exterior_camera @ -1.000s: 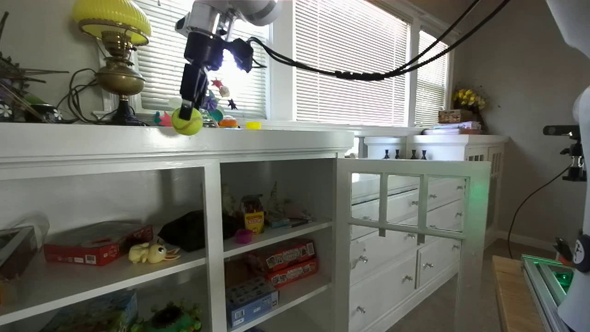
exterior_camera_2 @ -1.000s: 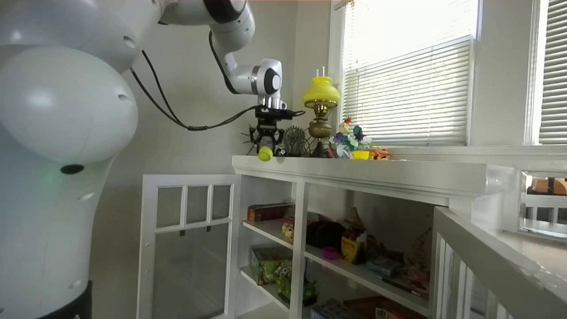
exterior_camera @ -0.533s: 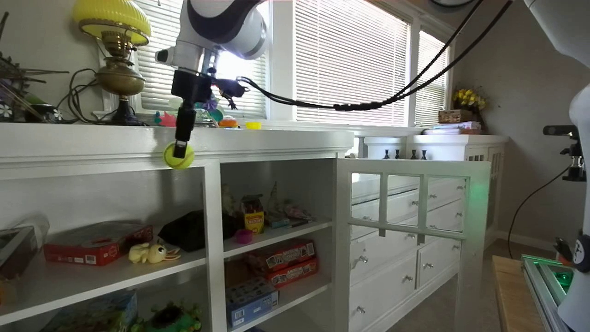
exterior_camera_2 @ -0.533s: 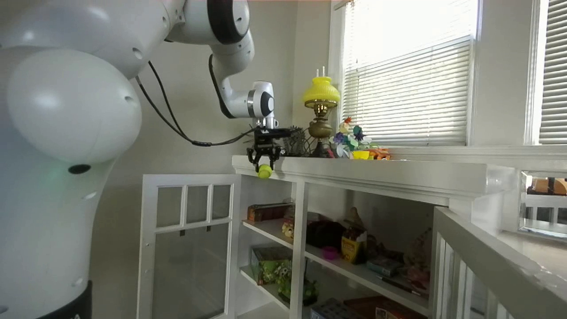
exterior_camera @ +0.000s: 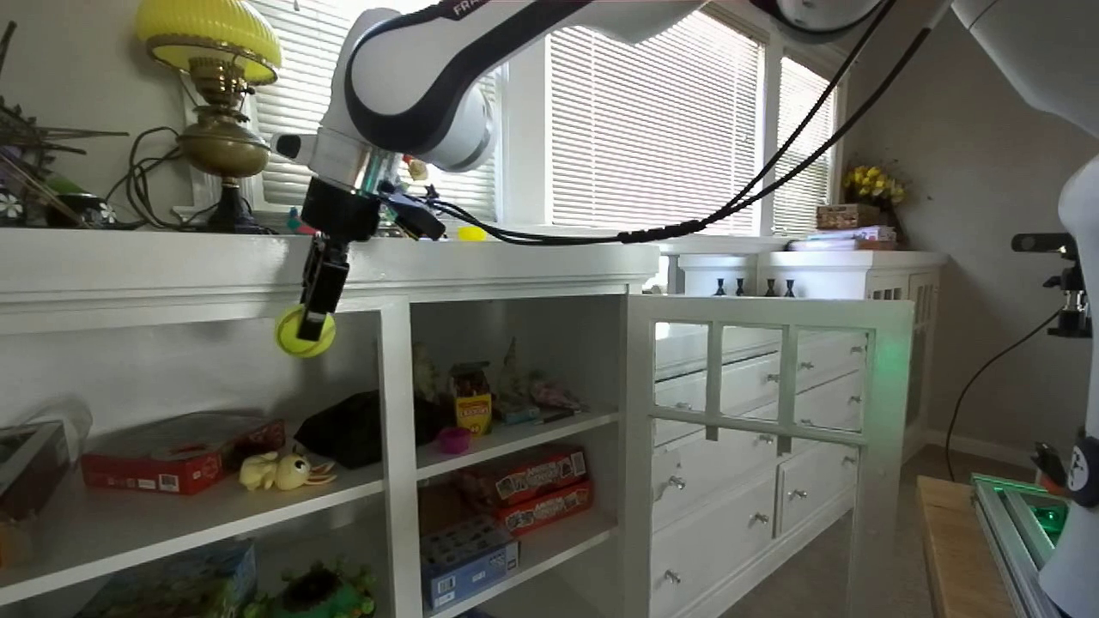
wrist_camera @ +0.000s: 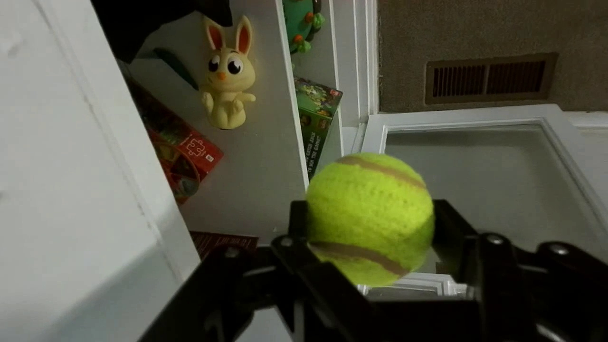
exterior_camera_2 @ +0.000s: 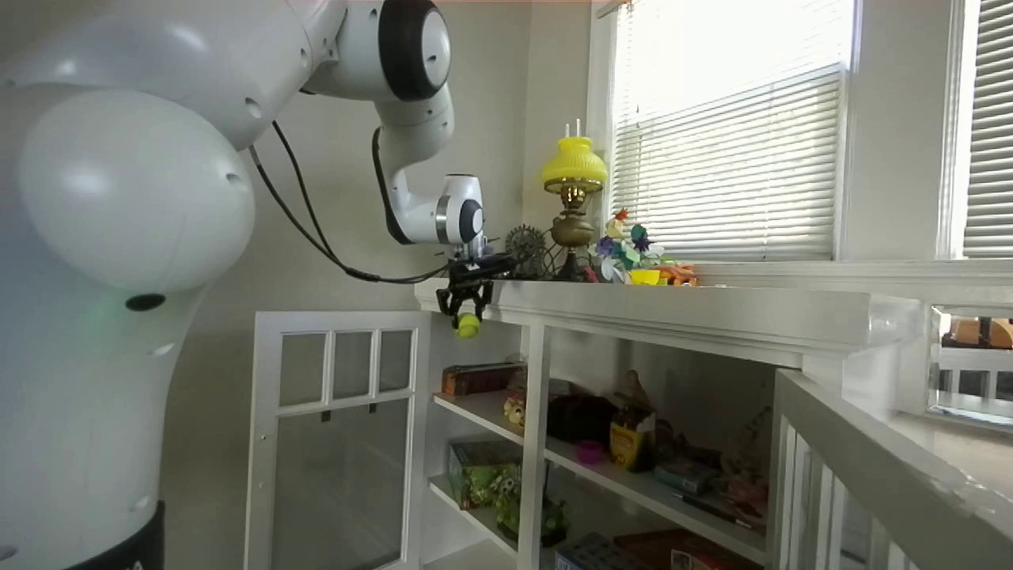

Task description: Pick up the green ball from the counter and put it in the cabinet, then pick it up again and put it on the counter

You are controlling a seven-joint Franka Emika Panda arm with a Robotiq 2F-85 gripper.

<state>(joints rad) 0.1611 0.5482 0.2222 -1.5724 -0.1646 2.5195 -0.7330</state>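
The claw (wrist_camera: pixel 370 221) grasps the green ball (wrist_camera: pixel 370 204) in front of the open cabinet (exterior_camera: pixel 400 481), below the level of the counter (exterior_camera: pixel 515 259); inside, a red box (wrist_camera: pixel 205 164) bears a puzzle-piece mark (wrist_camera: pixel 195 147), a green box (wrist_camera: pixel 316 121) reads “CATCH JACK”; the arm (exterior_camera: pixel 408 73) shows “FRA”

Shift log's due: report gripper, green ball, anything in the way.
Gripper shut on green ball. Ball aloft at front of cabinet, below counter level. Rabbit toy on shelf, possibly in the way.

In an exterior view the lamp (exterior_camera: pixel 221 144) near the back edge of the counter (exterior_camera: pixel 481 262) is cut off above, and the gripper (exterior_camera: pixel 311 326) partly hides the green ball (exterior_camera: pixel 288 335).
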